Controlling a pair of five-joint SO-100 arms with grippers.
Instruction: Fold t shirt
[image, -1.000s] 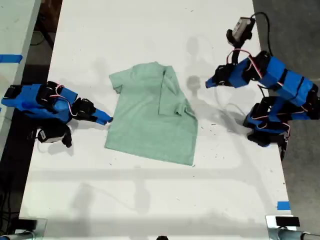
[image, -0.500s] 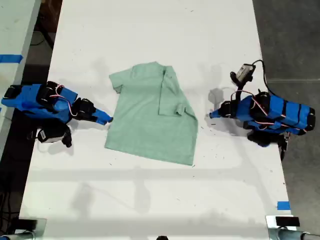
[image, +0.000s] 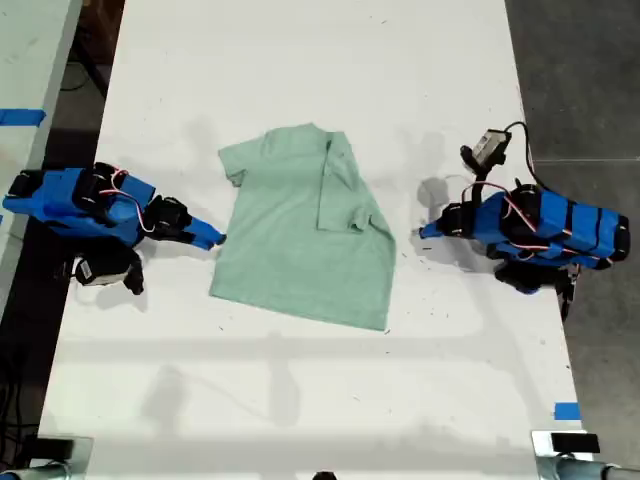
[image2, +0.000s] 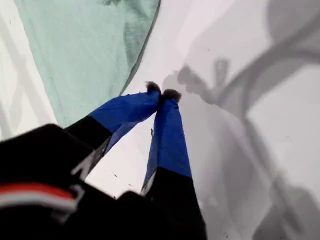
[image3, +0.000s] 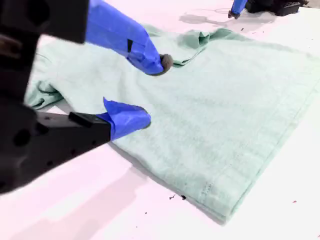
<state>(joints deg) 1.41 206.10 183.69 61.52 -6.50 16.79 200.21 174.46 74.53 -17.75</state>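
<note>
- The white table (image: 300, 400) was bare along its near edge in the exterior view, marked only with faint specks, soft shadows and a piece of blue tape.
- The t shirt (image: 300, 240) lay flat near the table's middle, one sleeve side folded over its body.
- My second gripper (image: 218, 240) rested at the shirt's edge toward the exterior view's left, its jaws spread with nothing between them, the tips over the cloth (image3: 225, 110).
- My first gripper (image: 424, 232) sat low on the bare table just beside the shirt, toward the exterior view's right, fingertips (image2: 171, 94) pressed together and empty.
- Beyond the table edges lay dark floor (image: 580, 80) and blue tape (image: 22, 116) on a neighbouring surface; both arm bases were partly cut off.
</note>
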